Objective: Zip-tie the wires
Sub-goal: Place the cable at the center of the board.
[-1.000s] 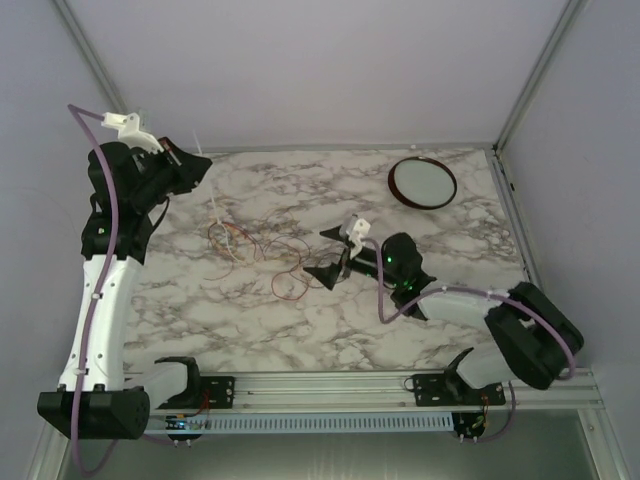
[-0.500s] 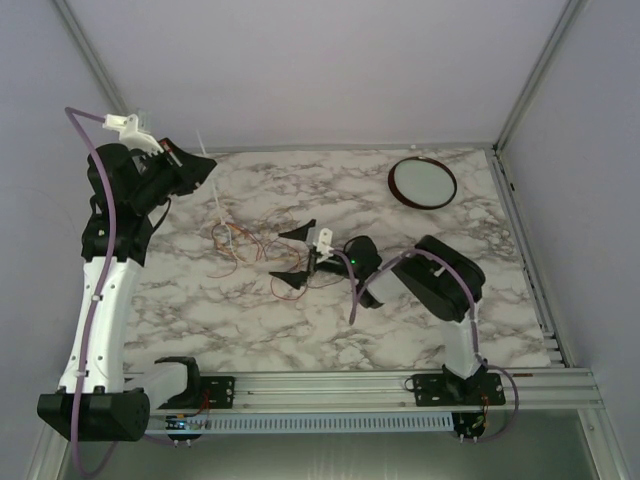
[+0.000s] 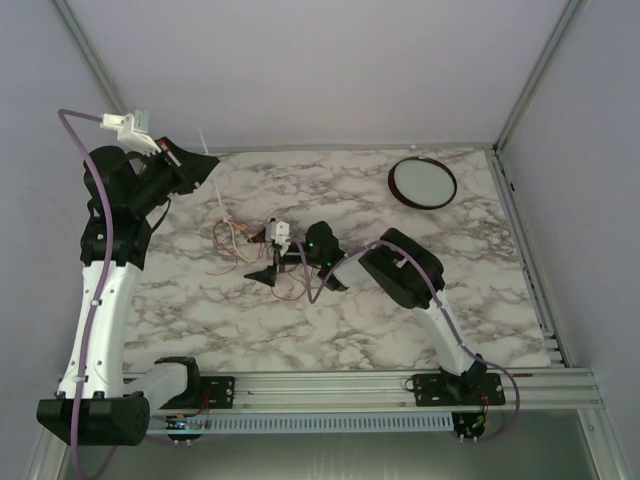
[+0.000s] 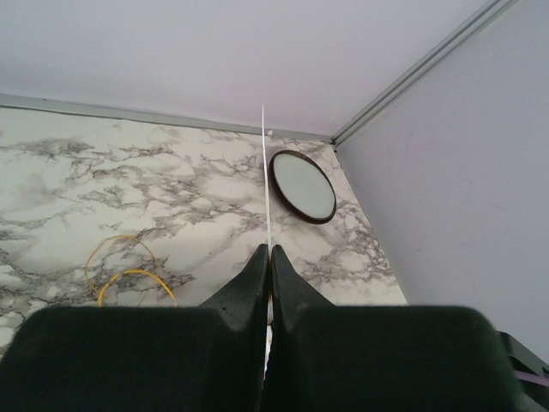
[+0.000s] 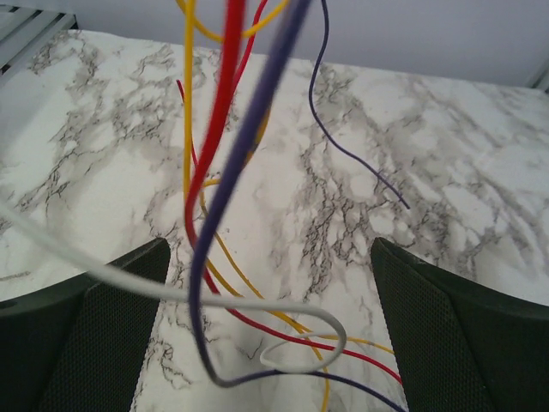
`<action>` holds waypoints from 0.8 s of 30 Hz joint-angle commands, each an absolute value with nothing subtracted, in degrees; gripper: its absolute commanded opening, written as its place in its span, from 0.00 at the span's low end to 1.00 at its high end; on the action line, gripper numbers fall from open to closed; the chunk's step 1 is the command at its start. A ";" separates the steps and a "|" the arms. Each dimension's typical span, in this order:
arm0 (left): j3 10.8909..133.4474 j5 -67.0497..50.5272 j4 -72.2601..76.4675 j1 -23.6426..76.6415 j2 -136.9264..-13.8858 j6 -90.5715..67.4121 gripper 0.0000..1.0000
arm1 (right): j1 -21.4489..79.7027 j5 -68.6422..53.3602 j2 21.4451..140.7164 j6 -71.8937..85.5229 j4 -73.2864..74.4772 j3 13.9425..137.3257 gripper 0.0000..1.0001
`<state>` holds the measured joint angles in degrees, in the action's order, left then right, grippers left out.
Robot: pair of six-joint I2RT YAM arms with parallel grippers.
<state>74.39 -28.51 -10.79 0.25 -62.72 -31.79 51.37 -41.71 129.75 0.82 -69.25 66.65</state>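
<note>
The wires lie in thin red, orange and yellow loops on the marble table left of centre. In the right wrist view red, yellow and purple wires run between my open fingers. My right gripper sits low over their right side with one finger on each side of the strands. A white zip tie curls into a loop among them. My left gripper is raised at the back left. It is shut on the thin white zip tie strip, which hangs down to the wires.
A dark-rimmed round white dish lies at the back right of the table, and it also appears in the left wrist view. Grey walls close the back and sides. A metal rail carrying the arm bases runs along the near edge.
My right arm has stretched left across the table, carrying its open gripper from mid-table to the wires. The left arm has barely moved and stays shut on the zip tie.
</note>
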 commanded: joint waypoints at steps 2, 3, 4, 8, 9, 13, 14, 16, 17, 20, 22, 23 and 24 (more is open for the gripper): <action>76.29 -29.86 -8.11 0.01 -62.32 -32.78 0.00 | 52.11 -45.66 131.84 1.19 -60.63 71.39 0.95; 76.55 -29.77 -8.02 0.02 -62.44 -32.78 0.00 | 52.12 -45.51 131.99 1.21 -59.40 71.86 0.92; 76.89 -29.65 -8.00 0.00 -62.42 -32.74 0.00 | 52.04 -45.20 131.97 1.09 -58.60 72.00 0.88; 79.00 -28.53 -9.71 0.00 -62.72 -31.32 0.00 | 51.42 -44.97 130.66 1.32 -57.10 70.35 0.58; 79.54 -27.89 -10.89 0.00 -62.73 -30.38 0.00 | 51.05 -44.52 129.83 1.79 -56.19 69.65 0.46; 80.41 -24.75 -14.90 -0.16 -62.42 -27.19 0.00 | 48.96 -40.80 123.48 2.61 -50.43 64.60 0.15; 80.37 -23.79 -16.10 -0.24 -62.38 -26.21 0.00 | 48.30 -39.37 121.27 2.62 -47.88 63.30 0.10; 79.62 -21.63 -18.22 -0.31 -62.24 -24.48 0.00 | 47.05 -36.87 116.09 2.47 -40.60 62.12 0.06; 78.79 -20.95 -18.83 -0.34 -62.06 -23.81 0.00 | 46.56 -35.32 114.10 2.31 -35.55 62.28 0.04; 74.55 -19.59 -19.05 -0.35 -61.27 -22.99 0.00 | 45.72 -32.36 110.45 -0.20 -15.69 65.88 0.00; 71.10 -19.43 -18.55 -0.35 -60.79 -22.77 0.00 | 45.54 -30.83 109.34 -1.15 -6.43 68.67 0.00; 69.15 -19.12 -18.35 -0.35 -60.45 -22.72 0.00 | 45.51 -30.05 108.92 -1.10 -2.62 69.93 0.00; 67.27 -18.74 -18.10 -0.35 -60.15 -22.60 0.00 | 45.40 -29.25 108.49 -0.98 0.58 70.97 0.00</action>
<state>72.73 -20.93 -16.36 -0.01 -61.49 -24.56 45.25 -33.45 110.30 0.62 -21.04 66.24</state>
